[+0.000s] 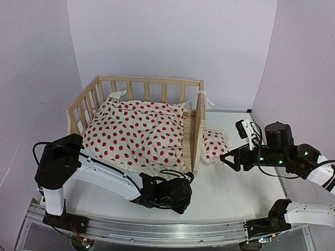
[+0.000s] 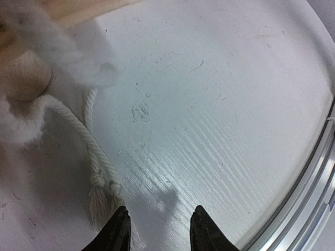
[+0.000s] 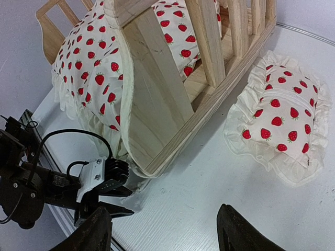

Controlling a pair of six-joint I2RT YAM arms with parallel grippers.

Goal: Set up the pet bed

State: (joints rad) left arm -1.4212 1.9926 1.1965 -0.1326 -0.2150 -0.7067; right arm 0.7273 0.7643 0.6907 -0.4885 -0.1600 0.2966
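Note:
The pet bed, a light pine frame with slatted rails, stands at the back left of the table. Its red-dotted ruffled cushion lies inside, the ruffle hanging over the open front. My left gripper is low at the bed's front right corner. In the left wrist view it is open over bare tabletop, with a white tie string just left of its fingers and a round wooden foot beyond. My right gripper hangs open right of the bed; it holds nothing. The right wrist view shows the bed and cushion.
A small red-dotted pillow lies on the table against the bed's right rail; it also shows in the right wrist view. The metal rail runs along the table's near edge, close to the left gripper. White walls curve round the back.

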